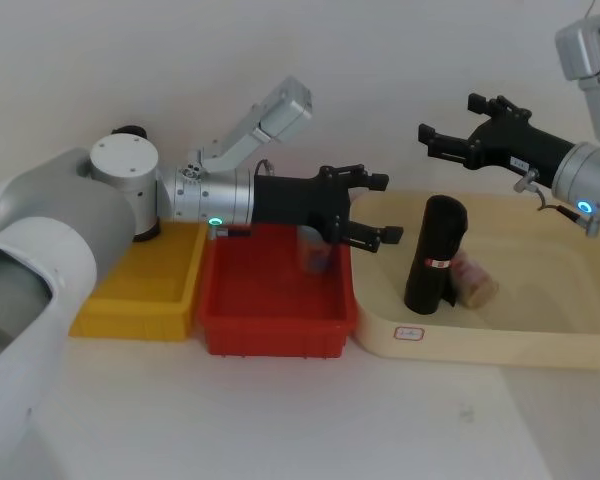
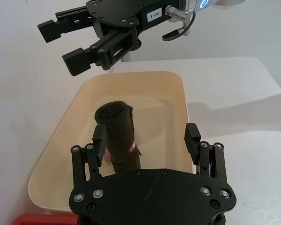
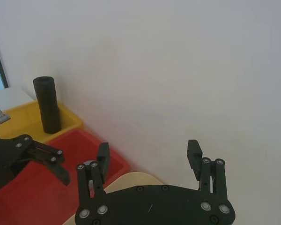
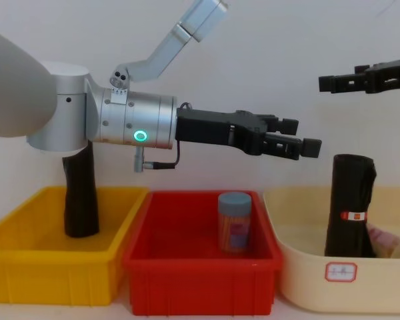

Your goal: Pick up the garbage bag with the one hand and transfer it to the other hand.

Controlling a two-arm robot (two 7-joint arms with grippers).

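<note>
Apparently reaching: the left tool (image 1: 372, 209), spread wide, must drop around the garbage bag (image 1: 435, 255) just ahead; the right tool (image 1: 442, 141) waits wide above.

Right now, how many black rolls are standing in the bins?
2. The garbage bag, with a red-and-white label band, stands upright in the cream tub. A plain black roll stands in the yellow bin. Others could be hidden behind the left arm.

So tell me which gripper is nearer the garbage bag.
Left. The left gripper hangs open beside the garbage bag, level with its top. The right gripper hangs open higher up, above and behind it.
</note>
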